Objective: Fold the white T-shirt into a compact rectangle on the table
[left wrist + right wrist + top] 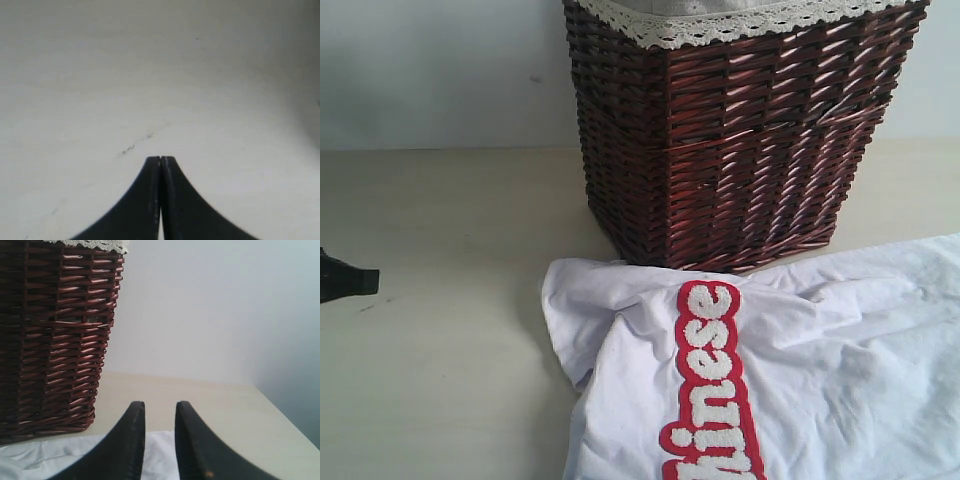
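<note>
Three views, one moment.

Exterior: the white T-shirt lies rumpled on the desk at near right and runs off the near and right edges of the picture. Its red band of fuzzy white letters runs near to far. The shirt's far edge sits right at the foot of the dark wicker basket, which stands far centre with lace trim round its rim. Only the dark tip of the left gripper shows, at the left edge, well apart from the shirt. The right gripper is not seen here.

Left wrist: the left gripper has its fingers pressed flat together, closed on nothing, above bare desk with a few small dark specks. No shirt in this view.

Right wrist: the right gripper is slightly open, a narrow gap between its fingers with nothing clamped in it. White shirt cloth lies below and behind the fingers. The basket is to one side, with bare desk and pale wall beyond.
</note>
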Controlling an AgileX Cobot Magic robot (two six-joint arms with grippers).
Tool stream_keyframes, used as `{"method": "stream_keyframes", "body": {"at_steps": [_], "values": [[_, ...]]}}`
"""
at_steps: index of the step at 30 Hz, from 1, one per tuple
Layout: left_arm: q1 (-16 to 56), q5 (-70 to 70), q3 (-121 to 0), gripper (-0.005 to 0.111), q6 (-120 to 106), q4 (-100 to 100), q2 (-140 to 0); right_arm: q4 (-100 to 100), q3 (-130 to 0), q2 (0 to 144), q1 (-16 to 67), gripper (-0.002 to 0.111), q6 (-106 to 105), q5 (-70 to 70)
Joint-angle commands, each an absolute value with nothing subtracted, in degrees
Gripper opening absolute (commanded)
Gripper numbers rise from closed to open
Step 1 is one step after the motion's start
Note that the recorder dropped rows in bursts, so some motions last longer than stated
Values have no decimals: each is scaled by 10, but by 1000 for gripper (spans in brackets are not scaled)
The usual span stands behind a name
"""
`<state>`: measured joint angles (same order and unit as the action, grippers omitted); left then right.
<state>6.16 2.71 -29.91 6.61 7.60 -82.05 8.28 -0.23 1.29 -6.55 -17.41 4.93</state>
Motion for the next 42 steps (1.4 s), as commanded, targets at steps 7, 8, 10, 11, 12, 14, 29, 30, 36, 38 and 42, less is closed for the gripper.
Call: {"method": "stream_keyframes", "body": {"at_steps": [7, 8, 10, 11, 12, 14, 29, 30, 36, 38, 42], "values": [[139, 408, -319, 0, 244, 623, -830, 84, 0, 13, -64, 23, -177, 46], [139, 501, -324, 0, 292, 675, -839, 84, 0, 13, -64, 23, -177, 46], [147, 657, -336, 0, 341, 728, -862, 84, 0, 13, -64, 23, -177, 46], [155, 686, -343, 0, 349, 729, -872, 84, 0, 13, -64, 23, -177, 46], [169, 692, -351, 0, 349, 723, -885, 86, 0, 13, -64, 23, -177, 46], [197, 664, -372, 0, 348, 713, -908, 86, 0, 13, -64, 23, -177, 46], [363, 328, -623, 0, 347, 640, -1067, 86, 0, 13, -64, 23, -177, 46], [368, 314, -635, 0, 347, 626, -1077, 86, 0, 13, -64, 23, -177, 46], [372, 198, -702, 0, 311, 489, -1125, 86, 0, 13, -64, 23, -177, 46], [369, 155, -729, 0, 269, 444, -1142, 86, 0, 13, -64, 23, -177, 46], [360, 147, -771, 0, 228, 440, -1167, 86, 0, 13, -64, 23, -177, 46]]}}
